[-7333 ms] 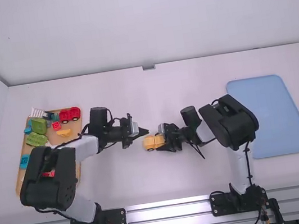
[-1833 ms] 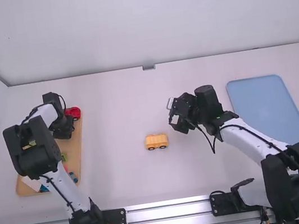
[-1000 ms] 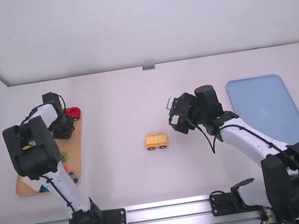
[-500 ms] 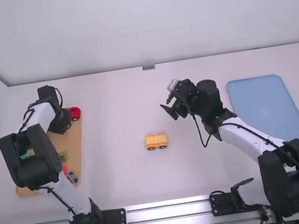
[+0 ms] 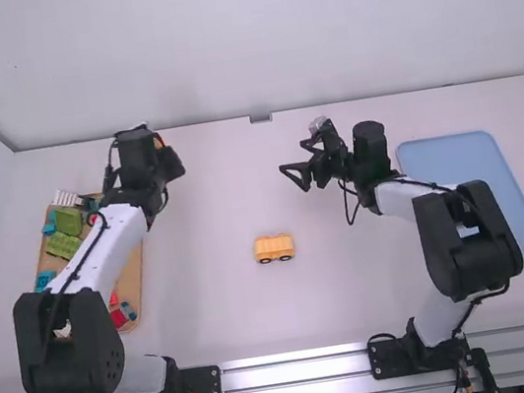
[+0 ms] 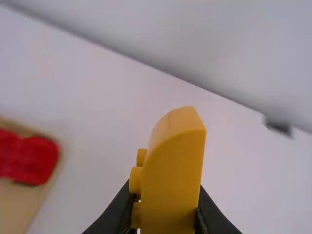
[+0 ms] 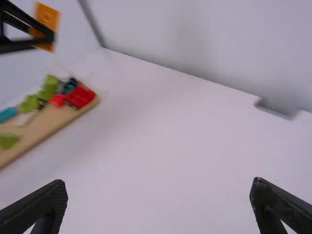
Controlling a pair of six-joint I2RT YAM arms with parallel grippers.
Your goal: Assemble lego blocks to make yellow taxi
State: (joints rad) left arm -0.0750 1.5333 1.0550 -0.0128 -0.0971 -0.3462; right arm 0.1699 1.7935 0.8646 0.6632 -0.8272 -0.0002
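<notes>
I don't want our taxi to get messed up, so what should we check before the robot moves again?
1. Left tool gripping the curved yellow block: ok.
2. Right tool open and empty: ok.
3. Yellow car on its wheels: ok.
4. Block above the car: not ok, it's up near the wooden tray's far end.
5. Block fits on top: cannot tell.

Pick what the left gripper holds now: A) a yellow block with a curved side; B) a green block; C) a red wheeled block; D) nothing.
A: the yellow block, curved along one side and studded on another, is clamped between the fingers of the left gripper.
</notes>
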